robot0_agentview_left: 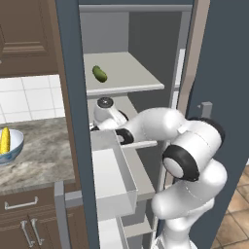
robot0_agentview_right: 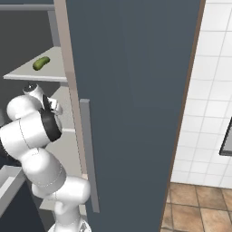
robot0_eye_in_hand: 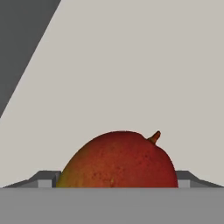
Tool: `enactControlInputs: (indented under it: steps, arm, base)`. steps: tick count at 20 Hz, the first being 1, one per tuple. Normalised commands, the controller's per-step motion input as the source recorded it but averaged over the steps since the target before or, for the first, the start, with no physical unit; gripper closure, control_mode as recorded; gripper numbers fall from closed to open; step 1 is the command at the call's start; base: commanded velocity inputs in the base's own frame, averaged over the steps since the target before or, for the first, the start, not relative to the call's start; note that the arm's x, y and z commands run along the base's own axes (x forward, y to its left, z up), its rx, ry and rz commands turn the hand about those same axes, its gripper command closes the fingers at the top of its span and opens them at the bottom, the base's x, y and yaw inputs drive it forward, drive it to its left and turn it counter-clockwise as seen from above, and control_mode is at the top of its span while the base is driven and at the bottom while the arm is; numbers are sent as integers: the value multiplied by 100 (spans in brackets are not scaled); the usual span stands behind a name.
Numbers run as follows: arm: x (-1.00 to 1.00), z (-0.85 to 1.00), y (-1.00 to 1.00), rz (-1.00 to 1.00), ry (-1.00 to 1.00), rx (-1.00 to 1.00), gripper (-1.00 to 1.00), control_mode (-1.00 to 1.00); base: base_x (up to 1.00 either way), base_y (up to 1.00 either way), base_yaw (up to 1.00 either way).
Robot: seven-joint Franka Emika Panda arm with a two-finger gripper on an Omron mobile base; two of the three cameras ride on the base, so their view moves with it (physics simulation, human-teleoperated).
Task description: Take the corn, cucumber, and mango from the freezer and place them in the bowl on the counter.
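Note:
The red-orange mango (robot0_eye_in_hand: 118,159) lies on a pale grey shelf (robot0_eye_in_hand: 131,78) of the freezer (robot0_agentview_left: 70,73). My gripper (robot0_eye_in_hand: 116,183) is shut on it, one dark fingertip (robot0_eye_in_hand: 47,180) pressed against each side. On the shelf above lies the dark green cucumber (robot0_agentview_left: 99,74), also seen from the other side (robot0_agentview_right: 41,63). The yellow corn (robot0_agentview_left: 5,140) rests in the pale blue-white bowl (robot0_agentview_left: 14,148) on the marbled counter (robot0_agentview_left: 44,155) at the left. My arm reaches into the middle shelf, its hand (robot0_agentview_left: 104,114) behind the freezer's front frame.
A white drawer (robot0_agentview_left: 114,180) is pulled out just below my arm. The open freezer door (robot0_agentview_right: 131,90) stands close on the right. Brown cabinets with silver handles (robot0_agentview_left: 22,204) sit under the counter, and a tiled wall (robot0_agentview_left: 29,97) rises behind it.

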Motion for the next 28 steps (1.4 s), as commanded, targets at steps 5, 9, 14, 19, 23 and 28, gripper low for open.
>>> enactControlInputs:
  steps: [5, 9, 14, 19, 23, 28]
  arm:
    - [-92, 39, -4, -13, -8, 3, 100, -100]
    - [-53, 100, -39, -16, 0, 8, 100, -100]
    - [-91, 100, -84, -12, 0, 17, 100, -100]
    - [-100, 100, -39, -9, -2, 5, 100, -100]
    - [-100, 42, -21, -2, -12, 0, 100, -100]
    - [-100, 7, -45, -6, -13, 8, 100, -100]
  base:
    - [0, 0, 0]
    - [0, 0, 0]
    - [0, 0, 0]
    - [0, 0, 0]
    - [0, 0, 0]
    - [0, 0, 0]
